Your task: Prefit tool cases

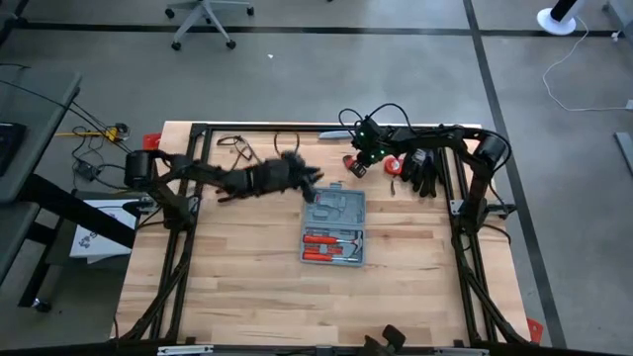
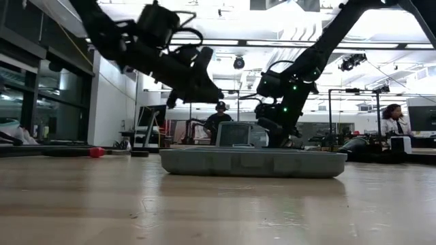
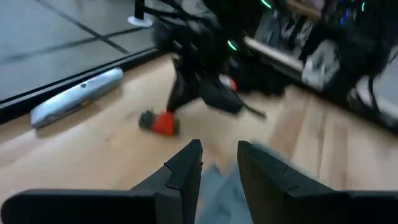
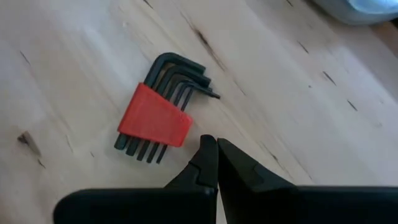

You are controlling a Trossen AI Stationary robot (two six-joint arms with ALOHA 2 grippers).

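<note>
The tool case lies open in the middle of the table. It looks hard, light and smooth; grab its thin edge. The left gripper hovers partly open, holding nothing. The right gripper is closed and empty, beside the hex keys.

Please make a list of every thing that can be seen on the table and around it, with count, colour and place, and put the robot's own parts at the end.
tool case: one, blue-grey, open, table middle, red-handled tools inside.
hex key set: one, black keys in a red holder, on the wood under the right gripper.
slim bar: one, silver-grey, near the table's far edge.
table: one, light wood.
people: at least two, in the room behind the table.
left gripper: one, dark, partly open and empty, above the case's far end.
right gripper: one, dark, shut and empty, just above the hex key set.
</note>
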